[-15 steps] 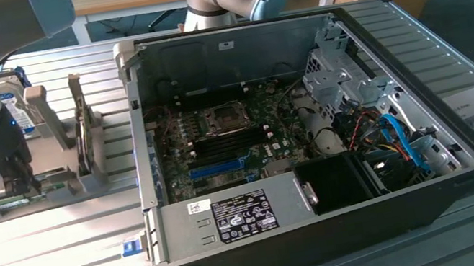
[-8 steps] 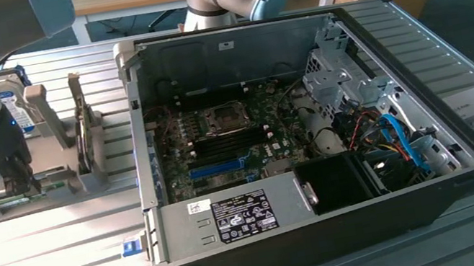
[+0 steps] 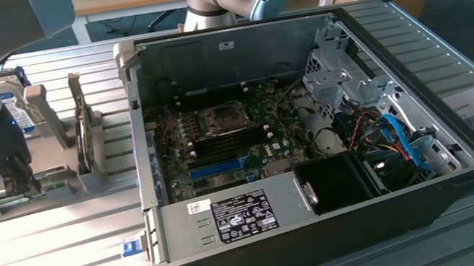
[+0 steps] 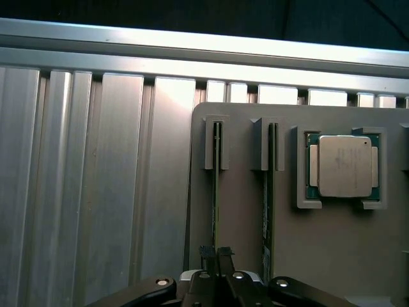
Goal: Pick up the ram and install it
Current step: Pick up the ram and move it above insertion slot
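My gripper (image 4: pixel 216 256) sits nearest, fingers (image 4: pixel 207 254) pinched on the thin edge of the ram (image 4: pixel 216 192), which stands in the grey holder (image 4: pixel 238 214) at the exterior view's left. I judge a crooked pull could jam it in its slot or knock the neighbouring stick (image 4: pixel 268 192).

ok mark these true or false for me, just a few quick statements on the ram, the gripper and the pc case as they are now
1. The computer case is open, with its motherboard showing. True.
2. The gripper is inside the case. False: it is down at the grey holder, on the exterior view's left of the case.
3. A silver processor chip sits in a pocket of the holder. True.
4. The ram lies flat on the table. False: it stands on edge in a slot of the holder.
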